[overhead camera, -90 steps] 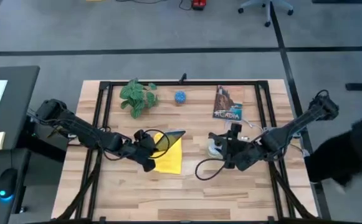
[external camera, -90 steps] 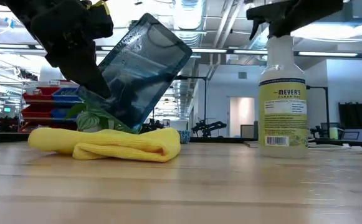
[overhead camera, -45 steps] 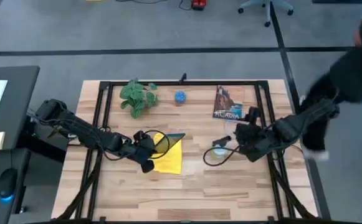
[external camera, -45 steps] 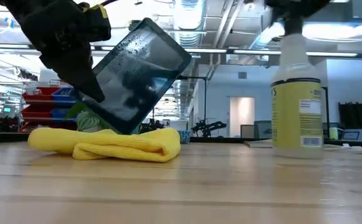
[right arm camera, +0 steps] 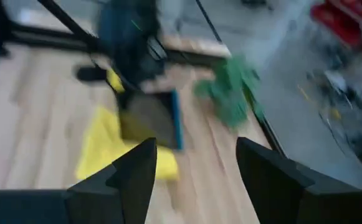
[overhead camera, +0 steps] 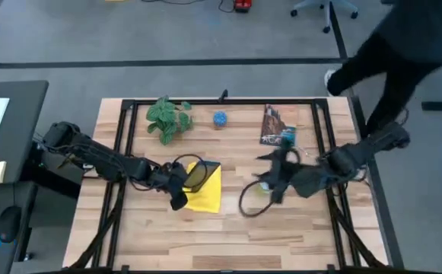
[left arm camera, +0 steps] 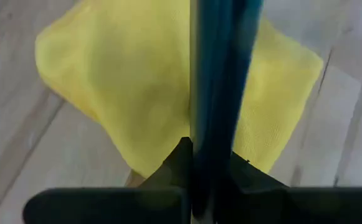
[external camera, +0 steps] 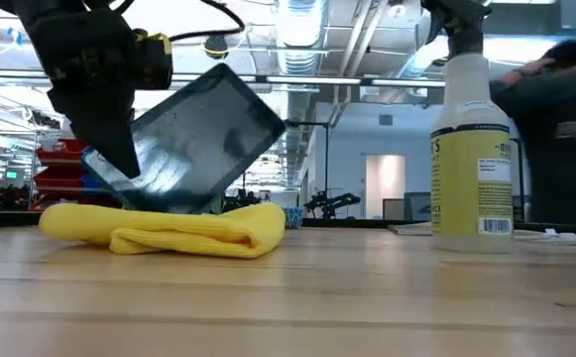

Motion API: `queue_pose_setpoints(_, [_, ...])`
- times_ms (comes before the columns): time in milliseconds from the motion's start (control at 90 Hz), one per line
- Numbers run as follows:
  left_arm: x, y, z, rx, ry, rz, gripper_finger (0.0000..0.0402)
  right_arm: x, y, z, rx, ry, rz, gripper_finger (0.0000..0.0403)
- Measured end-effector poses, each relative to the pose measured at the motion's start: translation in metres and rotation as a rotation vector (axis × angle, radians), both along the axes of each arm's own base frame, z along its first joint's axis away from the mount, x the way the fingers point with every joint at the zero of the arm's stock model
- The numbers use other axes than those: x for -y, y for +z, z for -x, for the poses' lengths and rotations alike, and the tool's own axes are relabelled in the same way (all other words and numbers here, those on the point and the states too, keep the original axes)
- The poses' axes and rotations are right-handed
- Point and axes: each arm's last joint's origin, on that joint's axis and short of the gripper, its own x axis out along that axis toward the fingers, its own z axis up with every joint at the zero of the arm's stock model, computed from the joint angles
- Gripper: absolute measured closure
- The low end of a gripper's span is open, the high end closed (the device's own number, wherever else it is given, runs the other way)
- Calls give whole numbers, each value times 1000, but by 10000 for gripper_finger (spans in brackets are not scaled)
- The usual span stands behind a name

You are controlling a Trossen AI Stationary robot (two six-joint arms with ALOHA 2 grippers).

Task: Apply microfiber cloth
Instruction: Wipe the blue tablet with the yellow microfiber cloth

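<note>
The microfiber cloth (overhead camera: pixel 208 195) lies bunched and folded on the table left of centre; it also shows in the low view (external camera: pixel 169 226) and the left wrist view (left arm camera: pixel 124 81). Over it my left gripper (external camera: pixel 109 149) is shut on a dark tablet (external camera: pixel 196 134), which slants above the cloth. A yellow spray bottle (external camera: pixel 471 149) stands upright on its base right of centre. My right gripper (right arm camera: pixel 196 168) hovers by the bottle (overhead camera: pixel 261 185), open, with nothing between its fingers. My left gripper pinches the tablet's edge (left arm camera: pixel 213 149) between its two fingers, near the tablet's low corner (external camera: pixel 119 171). The fingers slant down from above, from the table's left. The tablet is tilted, its high end toward the right. Whether its low edge touches the cloth, I cannot tell.
A green plant (overhead camera: pixel 167 118), a small blue ball (overhead camera: pixel 219 119) and a book (overhead camera: pixel 278 125) sit along the far side. A black cable loops from my right arm near the bottle. A person in dark clothes (overhead camera: pixel 403 46) moves past the far right corner.
My left gripper has tipped the tablet flatter and lower toward the cloth, which has stayed in place. My right gripper swung toward the table's right edge, then back toward the bottle. The bottle shifted slightly and turned about. A person has walked along the table's right side.
</note>
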Motion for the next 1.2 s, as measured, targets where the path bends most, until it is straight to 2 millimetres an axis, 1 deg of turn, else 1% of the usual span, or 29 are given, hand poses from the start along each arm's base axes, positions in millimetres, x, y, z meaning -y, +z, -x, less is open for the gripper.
queue_pose_setpoints(56, [-1,-1,2,-28,9,3,395,-2,-11,-22,-4,59,-2,199])
queue_pose_setpoints(133, [-2,-2,6,-68,24,0,395,-2,-31,-53,-25,127,-4,200])
queue_pose_setpoints(211, [-3,-5,12,-132,43,-3,395,1,-51,-78,-84,161,18,200])
queue_pose_setpoints(278, [-2,-6,17,-179,63,-9,395,3,-62,-96,-117,161,44,200])
queue_pose_setpoints(378, [-2,-6,26,-244,87,-31,395,7,-73,-121,-140,152,75,201])
queue_pose_setpoints(500, [0,-3,32,-269,88,-20,395,9,-90,-144,-178,149,103,201])
queue_pose_setpoints(589, [-1,-1,36,-273,84,0,395,12,-102,-155,-208,141,109,201])
queue_pose_setpoints(756, [-3,7,45,-271,67,37,395,23,-128,-162,-303,124,101,201])
queue_pose_setpoints(856, [-4,11,48,-257,56,45,395,37,-129,-168,-291,181,34,201])
queue_pose_setpoints(933, [-4,12,48,-257,28,36,395,52,-126,-173,-262,198,-9,201])
queue_pose_setpoints(1067, [-2,11,48,-257,-8,17,395,87,-125,-178,-248,144,-45,201])
queue_pose_setpoints(1156, [0,11,47,-245,-39,3,395,110,-125,-179,-240,196,-129,201])
queue_pose_setpoints(1200, [1,11,47,-240,-42,-2,395,119,-129,-182,-237,225,-174,201])
